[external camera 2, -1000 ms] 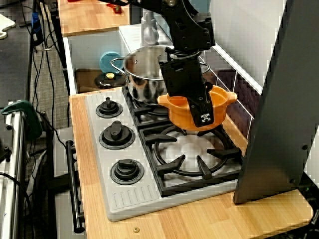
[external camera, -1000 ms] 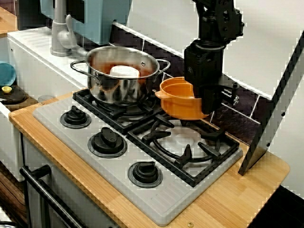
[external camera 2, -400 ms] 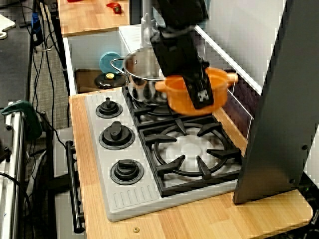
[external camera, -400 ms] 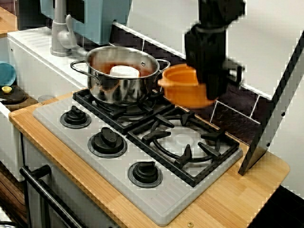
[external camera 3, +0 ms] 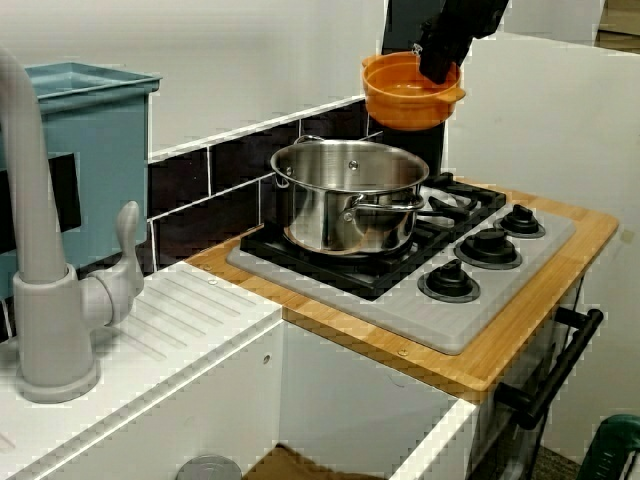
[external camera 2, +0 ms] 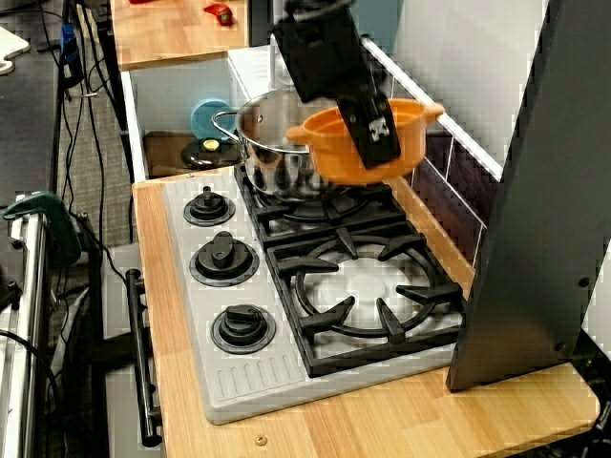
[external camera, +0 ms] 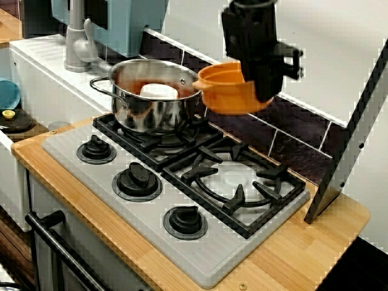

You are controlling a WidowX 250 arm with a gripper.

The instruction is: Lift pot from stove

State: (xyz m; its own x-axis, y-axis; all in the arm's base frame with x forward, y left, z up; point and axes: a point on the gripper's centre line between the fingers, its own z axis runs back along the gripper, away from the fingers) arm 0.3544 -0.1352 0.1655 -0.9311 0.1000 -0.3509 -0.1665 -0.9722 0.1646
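Observation:
The orange pot point(external camera: 225, 92) hangs in the air, clear of the stove point(external camera: 203, 254), with my black gripper point(external camera: 264, 91) shut on its rim from above. In the side view the pot point(external camera 2: 409, 135) is well above the black grates, over the gap between the two burners, and the gripper point(external camera 2: 377, 134) covers its near wall. Seen from the sink end, the pot point(external camera 3: 400, 100) floats higher than the steel pot's rim, slightly tilted, and the gripper point(external camera 3: 437, 68) clamps its right side. The grey stove point(external camera 2: 239, 382) shows three black knobs along its front.
A larger steel pot point(external camera: 154, 103) with a white thing inside stands on the rear left burner, close beside the lifted pot. A dark slanted panel point(external camera 2: 535, 210) leans at the stove's right end. Tiled wall runs behind; a grey faucet point(external camera 3: 40, 280) and sink lie left.
The gripper has risen with the orange pot, from just above the right burner's grate to well over it.

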